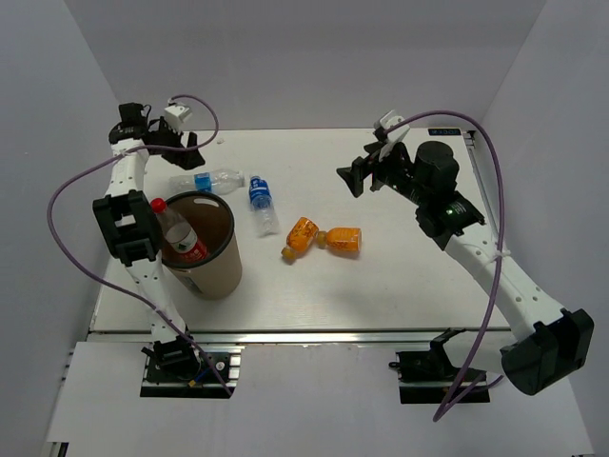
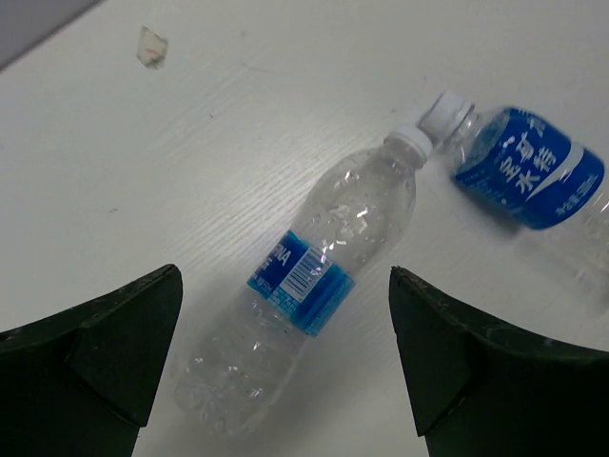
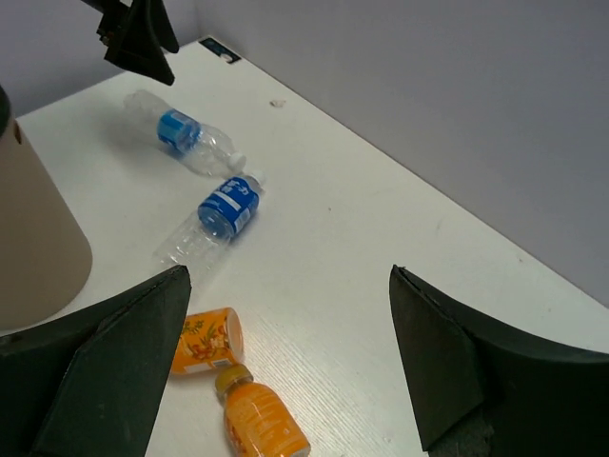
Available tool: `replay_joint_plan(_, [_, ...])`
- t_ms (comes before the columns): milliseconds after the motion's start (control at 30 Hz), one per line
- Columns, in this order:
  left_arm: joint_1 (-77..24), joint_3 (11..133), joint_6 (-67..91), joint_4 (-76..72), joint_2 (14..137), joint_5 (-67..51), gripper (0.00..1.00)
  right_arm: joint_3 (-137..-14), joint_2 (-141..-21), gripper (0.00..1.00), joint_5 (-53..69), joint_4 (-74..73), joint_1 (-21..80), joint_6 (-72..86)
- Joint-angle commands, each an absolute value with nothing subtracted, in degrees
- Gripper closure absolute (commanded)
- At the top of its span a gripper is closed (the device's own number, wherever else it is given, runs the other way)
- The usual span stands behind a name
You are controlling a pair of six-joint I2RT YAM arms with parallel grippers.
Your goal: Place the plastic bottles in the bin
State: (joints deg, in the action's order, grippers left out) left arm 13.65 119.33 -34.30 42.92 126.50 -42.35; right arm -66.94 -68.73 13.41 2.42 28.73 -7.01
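The tan bin [image 1: 221, 274] stands at the left front. A clear bottle with a red cap [image 1: 178, 231] leans inside it. Two clear blue-label bottles lie behind the bin: one [image 1: 206, 181] under my left gripper [image 1: 189, 144], the other [image 1: 263, 204] to its right. Two stubby orange bottles [image 1: 301, 236] [image 1: 344, 240] lie mid-table, touching. My left gripper [image 2: 285, 276] is open, hovering above the first blue-label bottle [image 2: 295, 286]; the second [image 2: 528, 167] lies cap to cap with it. My right gripper [image 3: 287, 276] is open and empty, raised right of the orange bottles [image 3: 205, 341] [image 3: 262, 419].
In the right wrist view the bin's wall [image 3: 33, 238] is at the left edge and both blue-label bottles [image 3: 186, 133] [image 3: 224, 211] lie beyond it. White walls close in the back and sides. A purple cable loops over each arm.
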Motion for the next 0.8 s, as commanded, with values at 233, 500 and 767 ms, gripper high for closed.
replay_joint_plan(233, [14.0,120.7,-47.6,50.9,131.7,-46.8,0.02,-68.7,-72.9,0.11,12.0,0.1,27.6,-6.8])
replay_joint_plan(500, [12.9,118.5,-54.6,56.2,134.2,-47.7,0.02,-67.5,-71.6,0.11,11.3,-1.1,27.5,-7.2])
replay_joint_plan(767, [12.0,113.2,-52.1,52.0,133.3,-44.7,0.02,-64.7,-68.3,0.11,11.1,1.8,27.3,-7.3])
